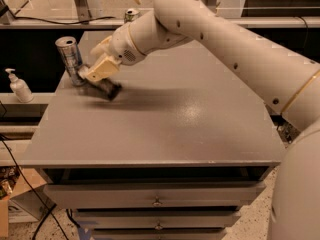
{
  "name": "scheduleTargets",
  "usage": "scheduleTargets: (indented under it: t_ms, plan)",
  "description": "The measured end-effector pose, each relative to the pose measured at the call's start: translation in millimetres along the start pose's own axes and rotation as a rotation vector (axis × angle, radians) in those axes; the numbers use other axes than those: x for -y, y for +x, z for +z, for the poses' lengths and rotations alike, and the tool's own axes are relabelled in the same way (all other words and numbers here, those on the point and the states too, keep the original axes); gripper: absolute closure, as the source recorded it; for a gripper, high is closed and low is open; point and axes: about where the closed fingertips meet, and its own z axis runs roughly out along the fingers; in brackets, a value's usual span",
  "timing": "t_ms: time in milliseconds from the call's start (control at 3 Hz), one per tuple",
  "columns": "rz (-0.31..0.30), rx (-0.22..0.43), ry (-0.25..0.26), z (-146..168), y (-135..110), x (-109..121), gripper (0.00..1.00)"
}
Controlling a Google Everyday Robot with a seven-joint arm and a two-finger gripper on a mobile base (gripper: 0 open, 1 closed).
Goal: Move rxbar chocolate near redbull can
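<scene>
End effector (96, 75) releasing rxbar chocolate (108, 90) beside redbull can (70, 59).

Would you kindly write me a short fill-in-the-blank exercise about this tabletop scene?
1. The gripper releases the ____ low beside the redbull can.
2. The redbull can stands ____ on the table.
3. Counting the second can at the back, ____ cans are in view.
Missing words: rxbar chocolate; upright; two.

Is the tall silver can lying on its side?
No. The redbull can stands upright on the table, with the gripper just beside it, over the dark rxbar chocolate.
</scene>
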Motion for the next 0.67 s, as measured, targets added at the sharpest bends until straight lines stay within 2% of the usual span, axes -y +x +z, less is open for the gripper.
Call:
scheduleTargets:
  t_ms: [333, 667]
  plan:
    - [-0.001, 0.0, -0.004, 1.8, -0.6, -1.4, 0.0]
    - [-0.001, 0.0, -0.004, 1.9, -0.7, -1.4, 0.0]
